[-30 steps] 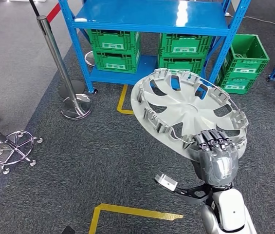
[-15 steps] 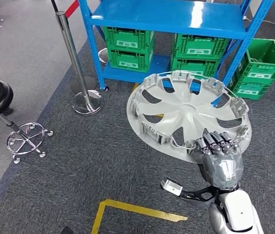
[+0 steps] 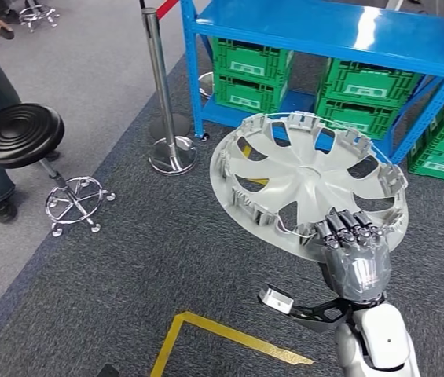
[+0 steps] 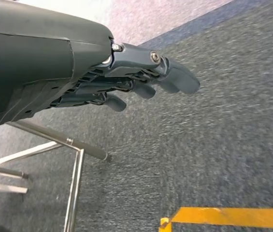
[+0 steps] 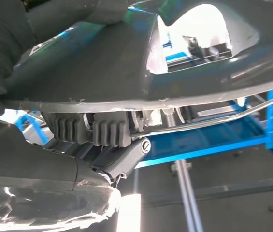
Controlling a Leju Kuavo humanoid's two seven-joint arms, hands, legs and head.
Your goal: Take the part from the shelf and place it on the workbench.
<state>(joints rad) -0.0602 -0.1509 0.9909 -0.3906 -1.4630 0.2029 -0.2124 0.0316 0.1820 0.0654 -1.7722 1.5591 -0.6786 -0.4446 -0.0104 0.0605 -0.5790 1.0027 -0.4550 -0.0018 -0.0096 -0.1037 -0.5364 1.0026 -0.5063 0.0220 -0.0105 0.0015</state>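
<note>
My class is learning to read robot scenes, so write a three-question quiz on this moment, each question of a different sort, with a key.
1. True or false: the right hand grips the wheel cover by its rim.
2. What colour are the crates on the shelf? A red, B green, C yellow.
3. Fill in: the left hand holds ____.

Key: 1 true; 2 B; 3 nothing.
</note>
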